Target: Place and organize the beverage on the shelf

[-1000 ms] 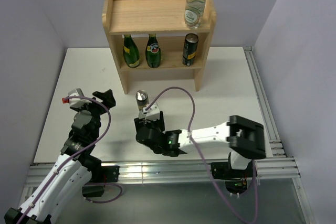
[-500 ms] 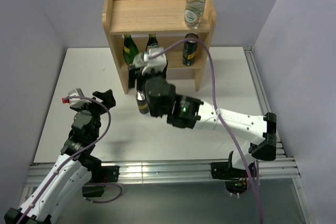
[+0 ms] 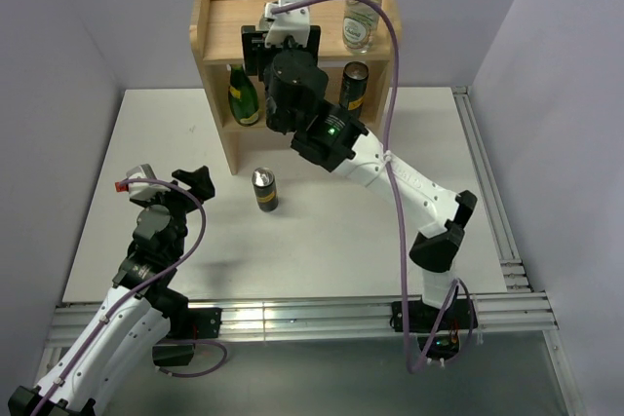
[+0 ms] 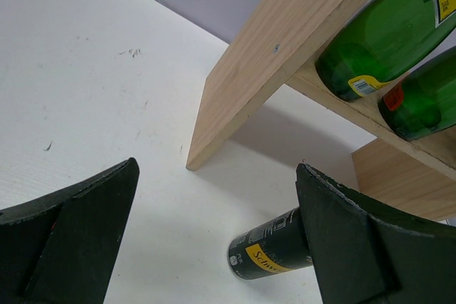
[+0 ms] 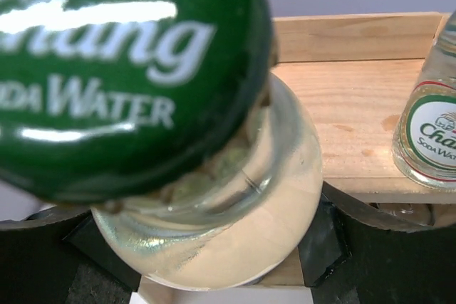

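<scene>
The white table (image 3: 409, 143) stands between pale lilac walls (image 3: 58, 26), with the wooden shelf (image 3: 216, 7) at its far edge. My right fingers (image 5: 385, 247) are closed on a clear glass bottle (image 5: 214, 197), one either side of its body, its green cap (image 5: 128, 69) towards my wrist. The bottle is over the shelf's top board, left of the second clear bottle (image 3: 362, 9); I cannot tell if it touches the wood. Two green bottles (image 4: 385, 40) and a can (image 3: 353, 90) stand on the lower board. My left fingers (image 4: 78, 240) gape wide and empty near the table's left edge. Another can (image 3: 264, 190) stands upright on the table beyond them, before the shelf's left panel.
</scene>
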{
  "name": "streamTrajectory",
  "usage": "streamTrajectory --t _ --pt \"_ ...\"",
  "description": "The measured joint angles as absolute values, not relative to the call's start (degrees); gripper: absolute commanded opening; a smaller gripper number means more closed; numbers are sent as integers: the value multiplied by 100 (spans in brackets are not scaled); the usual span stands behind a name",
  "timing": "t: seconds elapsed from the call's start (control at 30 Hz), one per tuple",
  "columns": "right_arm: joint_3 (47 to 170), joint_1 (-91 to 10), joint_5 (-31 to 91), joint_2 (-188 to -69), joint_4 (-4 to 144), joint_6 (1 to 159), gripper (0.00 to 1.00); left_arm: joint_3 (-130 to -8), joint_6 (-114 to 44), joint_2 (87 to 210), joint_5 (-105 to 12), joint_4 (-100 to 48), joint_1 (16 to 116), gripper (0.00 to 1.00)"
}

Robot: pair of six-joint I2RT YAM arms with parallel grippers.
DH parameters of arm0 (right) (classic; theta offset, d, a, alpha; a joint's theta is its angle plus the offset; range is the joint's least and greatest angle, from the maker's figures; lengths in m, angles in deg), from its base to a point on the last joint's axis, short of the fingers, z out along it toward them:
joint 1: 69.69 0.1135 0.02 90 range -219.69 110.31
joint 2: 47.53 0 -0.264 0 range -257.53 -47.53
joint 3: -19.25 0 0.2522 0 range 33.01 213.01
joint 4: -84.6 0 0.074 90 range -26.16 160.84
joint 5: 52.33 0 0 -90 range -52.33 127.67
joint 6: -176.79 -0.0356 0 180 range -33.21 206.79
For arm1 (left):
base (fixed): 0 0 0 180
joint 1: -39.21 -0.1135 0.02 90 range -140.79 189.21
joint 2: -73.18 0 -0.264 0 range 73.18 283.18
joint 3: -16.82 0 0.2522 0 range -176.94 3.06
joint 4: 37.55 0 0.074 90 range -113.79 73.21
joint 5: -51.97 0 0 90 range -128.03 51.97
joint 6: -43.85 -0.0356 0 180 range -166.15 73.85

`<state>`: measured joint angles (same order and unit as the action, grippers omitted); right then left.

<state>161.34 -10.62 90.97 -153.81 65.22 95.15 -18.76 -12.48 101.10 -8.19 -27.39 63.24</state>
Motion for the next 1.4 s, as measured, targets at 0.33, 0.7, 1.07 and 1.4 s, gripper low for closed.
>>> streamTrajectory --t 0.33,0.7,1.07,1.4 --pt "16401 -1681 8914 -15836 6170 9605 0 -1870 -1248 10067 -823 -2739 6324 99" --pt "16449 -2229 8894 -15823 6157 9421 0 -1870 -1248 10065 -823 -2739 6324 99" --pt "16504 -2280 8859 -15823 6025 9303 6 -1867 -1248 10073 -823 -2741 6324 99" --pt "16486 -2334 8859 -15821 6030 9107 45 -1867 -1248 10080 -823 -2743 6324 99"
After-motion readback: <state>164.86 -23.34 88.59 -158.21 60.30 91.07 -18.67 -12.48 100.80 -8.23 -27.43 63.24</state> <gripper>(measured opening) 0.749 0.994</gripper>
